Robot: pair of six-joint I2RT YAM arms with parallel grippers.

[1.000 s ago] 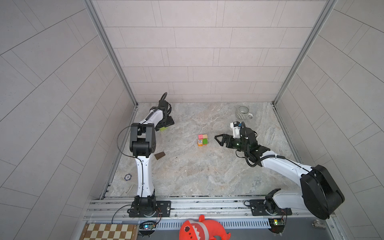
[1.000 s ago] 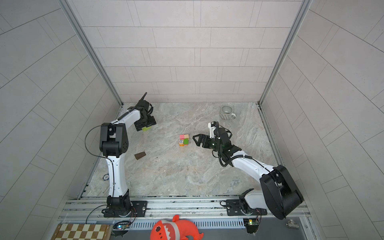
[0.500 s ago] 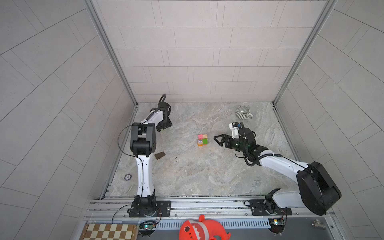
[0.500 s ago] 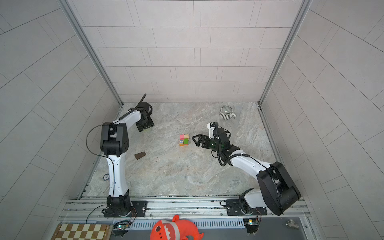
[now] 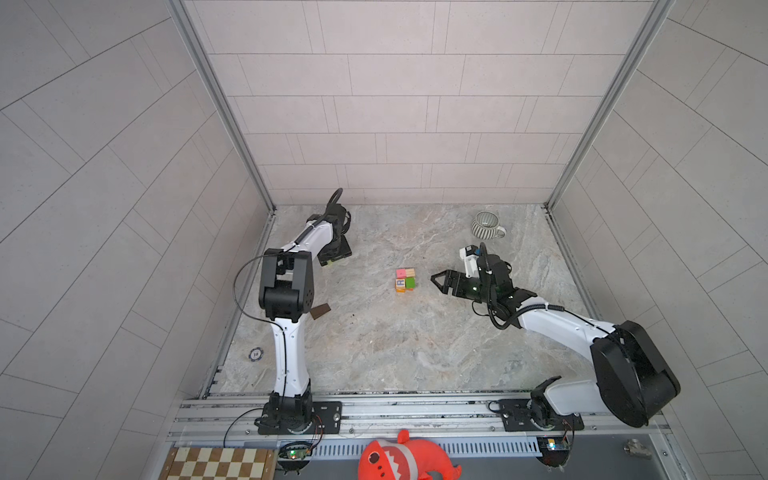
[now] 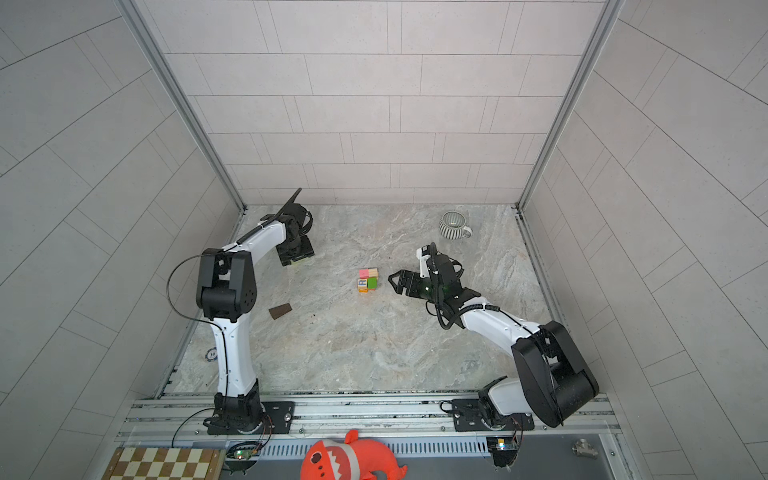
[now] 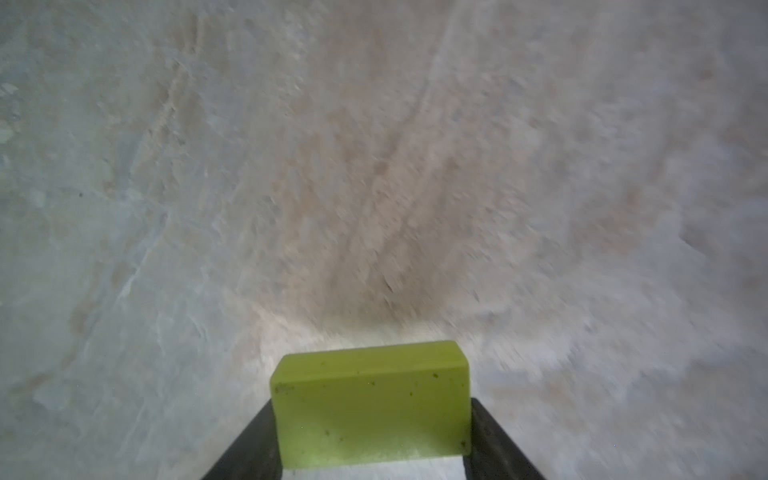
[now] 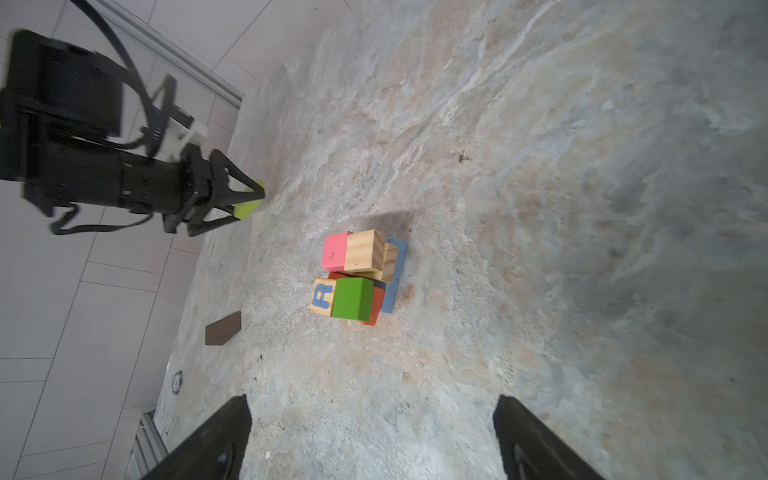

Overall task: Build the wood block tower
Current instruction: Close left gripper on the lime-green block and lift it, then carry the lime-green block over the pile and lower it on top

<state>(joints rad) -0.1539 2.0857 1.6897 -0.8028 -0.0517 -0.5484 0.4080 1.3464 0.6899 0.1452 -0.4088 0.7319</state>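
The wood block tower (image 5: 405, 279) (image 6: 368, 279) stands mid-floor: in the right wrist view a pink block (image 8: 334, 250), tan blocks, a lettered R block (image 8: 322, 296) and a green cube (image 8: 352, 298) sit on orange and blue flat pieces. My left gripper (image 5: 334, 255) (image 6: 296, 255) (image 7: 372, 415) is at the far left, shut on a lime-green block (image 7: 372, 405) (image 8: 248, 205) close to the floor. My right gripper (image 5: 438, 283) (image 6: 395, 283) (image 8: 372, 415) stands open, empty, just right of the tower. A dark brown block (image 5: 320, 311) (image 6: 280, 311) lies loose at the left.
A grey-and-white striped mug (image 5: 486, 225) (image 6: 454, 225) stands at the back right. A poker chip (image 5: 256, 354) lies by the left wall. A red plush toy (image 5: 405, 459) and a checkerboard (image 5: 220, 463) lie beyond the front rail.
The left gripper's jaws have closed onto the lime-green block. The right gripper has stayed open beside the tower, its arm shifting only slightly.
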